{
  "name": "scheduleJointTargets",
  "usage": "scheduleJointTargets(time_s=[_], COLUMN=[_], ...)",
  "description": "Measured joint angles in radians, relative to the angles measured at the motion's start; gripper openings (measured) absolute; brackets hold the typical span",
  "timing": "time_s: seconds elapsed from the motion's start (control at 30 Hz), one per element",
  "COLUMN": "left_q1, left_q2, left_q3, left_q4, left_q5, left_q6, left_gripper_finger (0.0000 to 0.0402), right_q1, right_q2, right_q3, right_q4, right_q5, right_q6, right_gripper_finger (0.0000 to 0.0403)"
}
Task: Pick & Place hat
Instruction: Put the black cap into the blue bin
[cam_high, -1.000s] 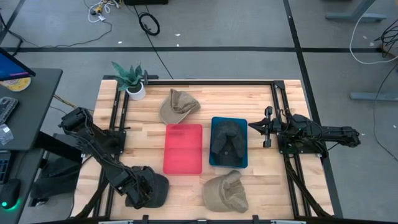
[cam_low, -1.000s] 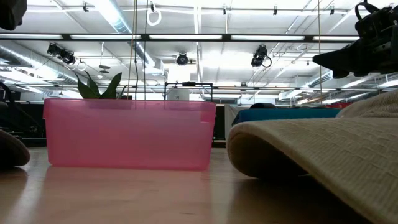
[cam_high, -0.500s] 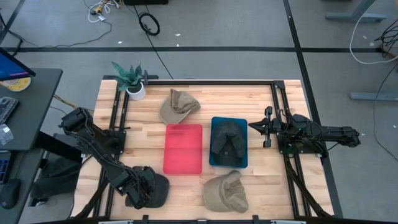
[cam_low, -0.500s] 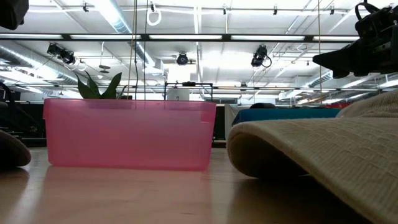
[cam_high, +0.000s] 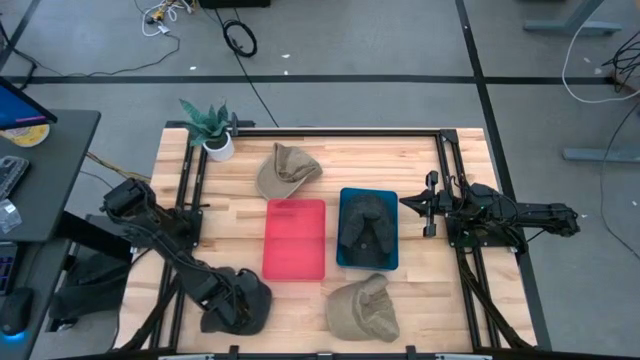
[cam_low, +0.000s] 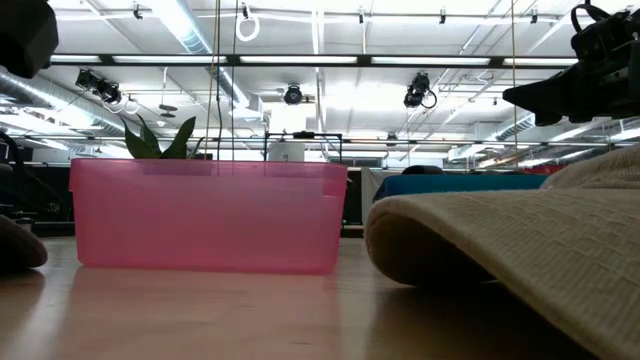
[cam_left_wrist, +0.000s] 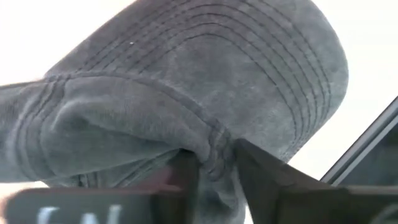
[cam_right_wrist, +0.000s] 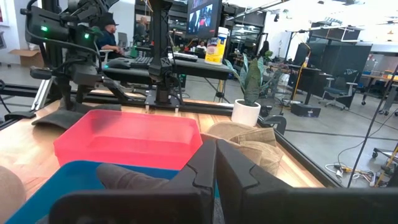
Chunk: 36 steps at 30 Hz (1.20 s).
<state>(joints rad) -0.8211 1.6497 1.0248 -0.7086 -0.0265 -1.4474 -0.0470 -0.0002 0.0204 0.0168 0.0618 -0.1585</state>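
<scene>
Pinched between the jaws of the left gripper (cam_left_wrist: 210, 163) is a fold of a dark grey hat (cam_left_wrist: 186, 93), its stitched brim filling the left wrist view. From above, that hat (cam_high: 245, 305) lies at the near left corner of the wooden table (cam_high: 420, 290), with the left gripper (cam_high: 222, 308) down on it and the left arm stretching back toward the table's left edge. In the low view only a dark sliver of this hat (cam_low: 18, 255) shows at the left edge.

The right gripper (cam_high: 412, 203) hangs over the right side of the table, just beside the blue bin (cam_high: 345, 255); in its wrist view its jaws are pressed together (cam_right_wrist: 216, 163).

A second dark hat (cam_high: 367, 222) lies inside the blue bin. The pink bin (cam_high: 295, 238) sits just to the left of the blue one, side by side, near the table's middle. A tan hat (cam_high: 286, 168) lies on the table beyond the pink bin, and another tan hat (cam_high: 363, 308) lies at the near edge in front of the blue bin, large in the low view (cam_low: 520, 240). A potted plant (cam_high: 212, 130) stands at the far left corner.
</scene>
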Motion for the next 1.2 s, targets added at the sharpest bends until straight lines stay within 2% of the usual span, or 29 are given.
scheduleJointTargets(time_s=[0.13, 0.27, 0.53, 0.67, 0.9, 1.2], left_q1=[0.001, 0.0, 0.006, 0.002, -0.046, -0.136], left_q2=[0.0, -0.001, -0.002, -0.001, -0.001, -0.001], left_q3=[0.0, 0.0, 0.02, 0.078, 0.214, 0.281], left_q4=[0.006, 0.006, -0.003, -0.006, 0.001, 0.002], left_q5=[0.023, 0.031, 0.02, -0.063, -0.272, -0.393], left_q6=[0.067, 0.094, 0.286, 0.417, 0.633, 0.757], left_gripper_finger=[0.0019, 0.0014, 0.0008, 0.0007, 0.0007, 0.0006], right_q1=[0.0, 0.0, 0.0, 0.0, 0.0, 0.0], right_q2=[0.0, 0.0, 0.0, 0.0, 0.0, 0.0], right_q3=[0.0, 0.0, 0.0, 0.0, 0.0, 0.0], right_q4=[0.0, 0.0, 0.0, 0.0, 0.0, 0.0], right_q5=[0.0, 0.0, 0.0, 0.0, 0.0, 0.0], right_q6=[0.0, 0.0, 0.0, 0.0, 0.0, 0.0], right_gripper_finger=[0.0015, 0.0015, 0.0015, 0.0015, 0.0015, 0.0015])
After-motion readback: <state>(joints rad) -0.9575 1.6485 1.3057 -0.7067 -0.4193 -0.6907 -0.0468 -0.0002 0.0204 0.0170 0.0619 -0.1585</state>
